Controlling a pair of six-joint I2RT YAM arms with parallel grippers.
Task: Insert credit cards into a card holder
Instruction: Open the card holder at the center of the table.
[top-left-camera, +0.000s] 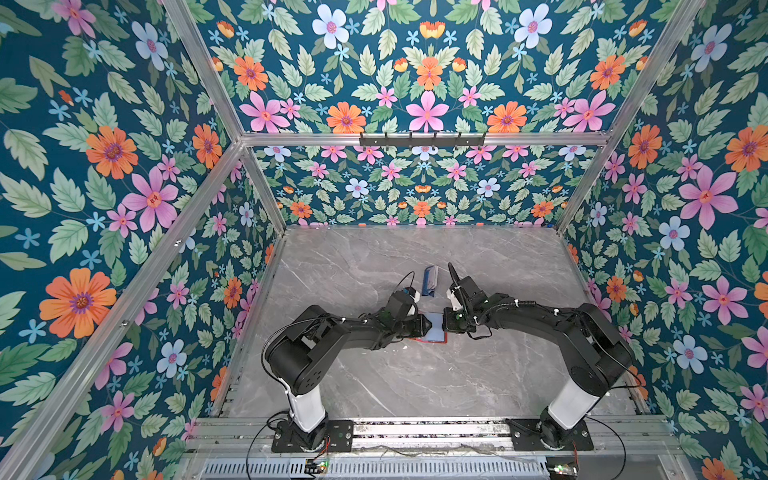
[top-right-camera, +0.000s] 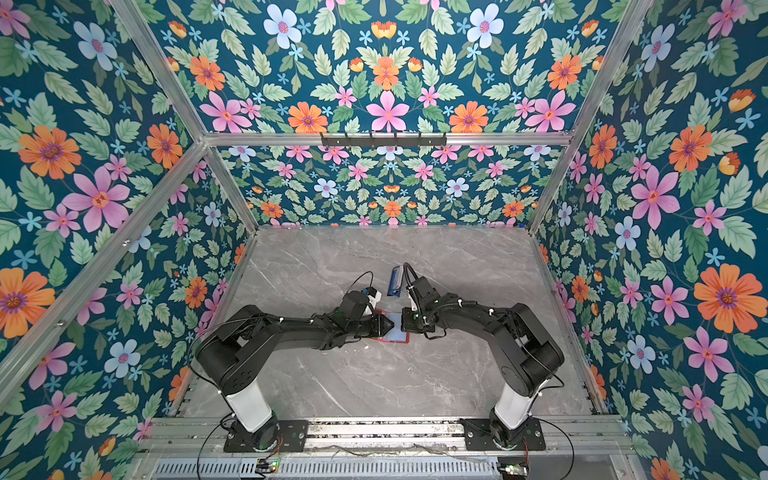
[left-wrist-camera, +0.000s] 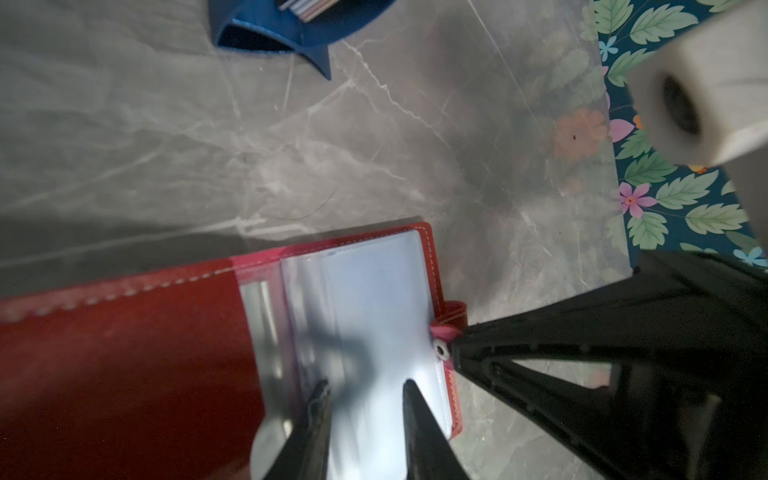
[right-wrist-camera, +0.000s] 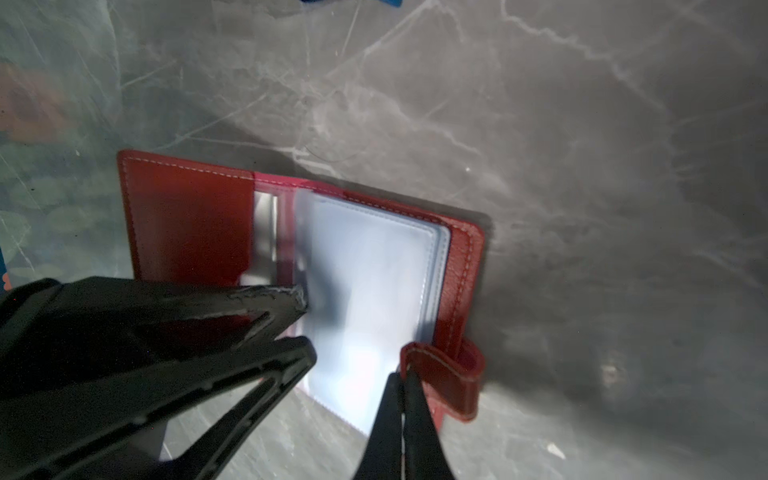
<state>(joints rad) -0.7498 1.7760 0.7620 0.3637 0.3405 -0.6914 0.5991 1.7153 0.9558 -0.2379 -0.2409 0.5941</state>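
The red card holder (right-wrist-camera: 187, 228) lies open on the marble table (top-left-camera: 415, 374), its red edge (top-left-camera: 428, 340) (top-right-camera: 390, 340) showing between both arms. No card shows in its top clear sleeve. My left gripper (left-wrist-camera: 365, 388) (right-wrist-camera: 305, 328) hangs open over that sleeve with nothing between its fingers. My right gripper (right-wrist-camera: 401, 376) (left-wrist-camera: 453, 353) is shut, its tips pinching the end of the curled-up snap tab (right-wrist-camera: 453, 374) at the holder's outer edge. Credit cards (left-wrist-camera: 307, 8) stand in a blue rack.
The blue card rack (top-left-camera: 430, 280) (top-right-camera: 397, 280) stands just behind the card holder, between the two wrists. Floral walls (top-left-camera: 124, 208) and aluminium posts close in the table on three sides. Bare marble stretches in front of the holder and to both sides.
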